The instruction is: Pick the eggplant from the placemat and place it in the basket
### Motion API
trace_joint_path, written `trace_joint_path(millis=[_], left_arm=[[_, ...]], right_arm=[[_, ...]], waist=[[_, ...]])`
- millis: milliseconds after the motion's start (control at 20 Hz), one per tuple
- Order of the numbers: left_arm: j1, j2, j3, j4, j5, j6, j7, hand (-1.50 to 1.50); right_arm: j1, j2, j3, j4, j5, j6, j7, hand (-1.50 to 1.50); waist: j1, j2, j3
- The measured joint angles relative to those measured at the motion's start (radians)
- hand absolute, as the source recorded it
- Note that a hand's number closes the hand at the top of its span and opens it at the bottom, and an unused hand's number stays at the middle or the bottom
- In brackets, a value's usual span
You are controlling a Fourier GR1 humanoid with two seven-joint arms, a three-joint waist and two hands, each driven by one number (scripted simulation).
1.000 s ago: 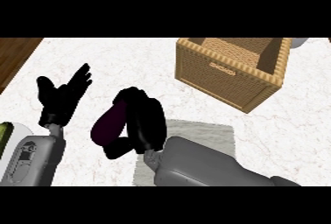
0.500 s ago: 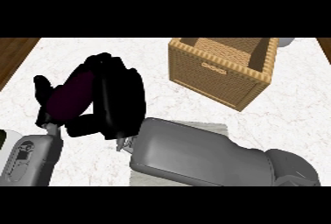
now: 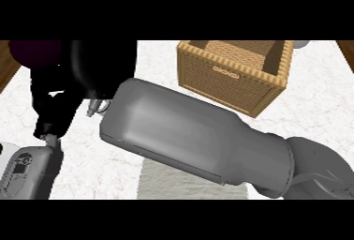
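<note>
Eggplant [image 3: 38, 52] mostly hidden by curled right hand [image 3: 104, 65]; left hand [image 3: 52, 110] fingers indiscernible; basket [image 3: 232, 77] apart.

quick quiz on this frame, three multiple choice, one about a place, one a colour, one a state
1. Where does the wicker basket show in the head view?
A. lower left
B. upper right, on the counter
C. bottom centre

2. What colour is the placemat?
A. red
B. green
C. grey

3. What state is the eggplant in?
A. lying on the placemat
B. lifted in the right hand, left of the basket
C. resting inside the basket

Key:
1 B, the basket stands on the white counter at the view's upper right.
2 C, a pale grey patch shows below the right forearm.
3 B, the dark purple eggplant sits by the black hand at the upper left, clear of the placemat, and only weave shows in the basket's visible inside.
</note>
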Motion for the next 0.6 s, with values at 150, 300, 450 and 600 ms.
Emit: trace_joint_path(millis=[150, 300, 450, 600], left_arm=[[0.018, -0.004, 0.0, -0.015, -0.004, 0.008, -0.009, 0.0], [0.02, -0.004, 0.002, -0.018, -0.005, 0.01, -0.009, 0.0], [0.026, 0.008, 0.011, -0.03, 0.002, 0.002, -0.006, 0.0], [0.023, 0.009, 0.016, -0.029, 0.003, 0.005, -0.003, 0.0]], right_arm=[[-0.061, 0.001, -0.03, 0.086, -0.003, -0.005, 0.001, 1.5], [-0.119, 0.002, -0.049, 0.176, -0.006, -0.008, 0.003, 1.5], [-0.156, 0.003, -0.058, 0.267, 0.001, -0.004, 0.003, 1.5], [-0.189, 0.004, -0.078, 0.363, 0.008, 0.001, -0.002, 1.5]], waist=[[-0.004, 0.002, 0.001], [-0.008, 0.004, 0.0], [-0.015, 0.005, 0.001], [-0.025, 0.006, 0.001]])
